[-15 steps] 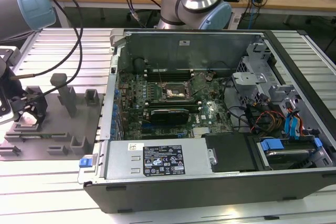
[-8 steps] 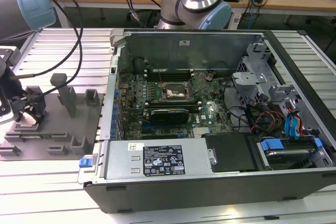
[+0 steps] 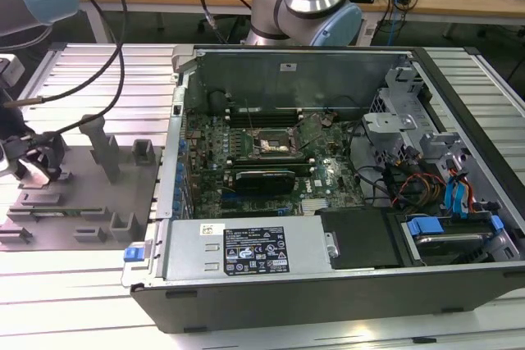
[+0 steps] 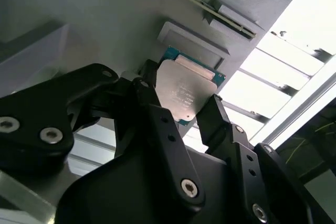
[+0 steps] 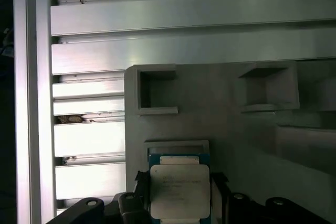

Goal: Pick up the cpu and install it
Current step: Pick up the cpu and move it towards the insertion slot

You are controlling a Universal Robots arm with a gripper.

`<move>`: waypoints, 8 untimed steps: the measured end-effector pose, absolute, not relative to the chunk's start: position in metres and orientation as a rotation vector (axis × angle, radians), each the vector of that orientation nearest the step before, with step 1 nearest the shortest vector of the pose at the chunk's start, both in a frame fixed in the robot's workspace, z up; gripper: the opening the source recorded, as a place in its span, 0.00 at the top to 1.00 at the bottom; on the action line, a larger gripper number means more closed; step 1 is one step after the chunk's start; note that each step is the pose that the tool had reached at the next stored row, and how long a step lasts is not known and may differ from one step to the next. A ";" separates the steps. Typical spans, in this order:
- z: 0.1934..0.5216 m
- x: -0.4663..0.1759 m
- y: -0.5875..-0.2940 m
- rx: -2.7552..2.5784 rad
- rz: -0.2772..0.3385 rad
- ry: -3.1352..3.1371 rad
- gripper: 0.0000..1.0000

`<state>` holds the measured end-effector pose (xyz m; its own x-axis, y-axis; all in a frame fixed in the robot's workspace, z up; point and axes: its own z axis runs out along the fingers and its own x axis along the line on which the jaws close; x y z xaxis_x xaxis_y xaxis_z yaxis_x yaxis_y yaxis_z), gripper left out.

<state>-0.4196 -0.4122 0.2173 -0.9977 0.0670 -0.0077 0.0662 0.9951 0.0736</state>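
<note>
The cpu (image 4: 185, 90) is a small square chip with a pale silvery top and a green-blue edge. It sits between the two black fingers of my gripper (image 4: 181, 107), which press on its opposite sides. In the first wrist view the cpu (image 5: 180, 190) lies just over a shallow square recess (image 5: 177, 147) of the grey holder plate, held by the gripper (image 5: 180, 183). In the exterior view the gripper (image 3: 34, 161) is at the far left, over the grey holder plate (image 3: 82, 178). The dark socket (image 3: 273, 143) lies on the motherboard inside the open computer case.
The open computer case (image 3: 328, 202) fills the middle and the exterior view's right, with a power supply (image 3: 250, 247), cables and drive cages (image 3: 426, 161). Grey posts (image 3: 105, 147) and blocks stand up from the holder plate. Ribbed aluminium table slats (image 5: 184, 45) lie all around.
</note>
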 end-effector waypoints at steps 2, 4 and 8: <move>0.217 -0.420 -0.412 0.104 0.115 3.127 0.45; 0.218 -0.420 -0.412 0.104 0.115 3.128 0.45; 0.219 -0.420 -0.412 0.104 0.115 3.128 0.45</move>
